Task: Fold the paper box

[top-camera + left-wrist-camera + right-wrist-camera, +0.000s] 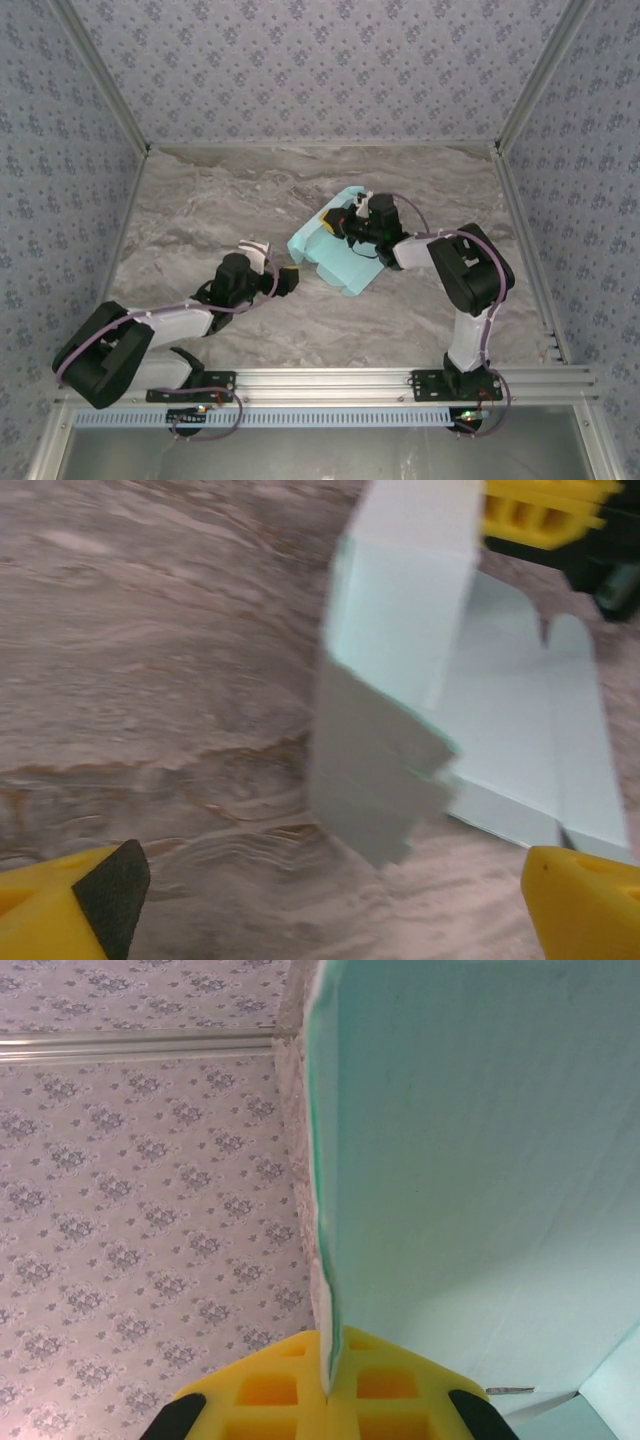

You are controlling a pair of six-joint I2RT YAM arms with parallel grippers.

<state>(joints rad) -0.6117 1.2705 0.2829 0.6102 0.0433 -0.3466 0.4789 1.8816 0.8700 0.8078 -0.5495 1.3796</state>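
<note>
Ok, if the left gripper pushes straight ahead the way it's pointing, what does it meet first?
Most likely the paper box: its upright flap stands dead ahead of the left gripper, past some bare table.

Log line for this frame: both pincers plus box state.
left pincer: open, short of paper box | right pincer: shut on box's raised panel | paper box: partly folded, on table

One paper box [345, 270], one left tool [272, 265], one right tool [345, 222]
</note>
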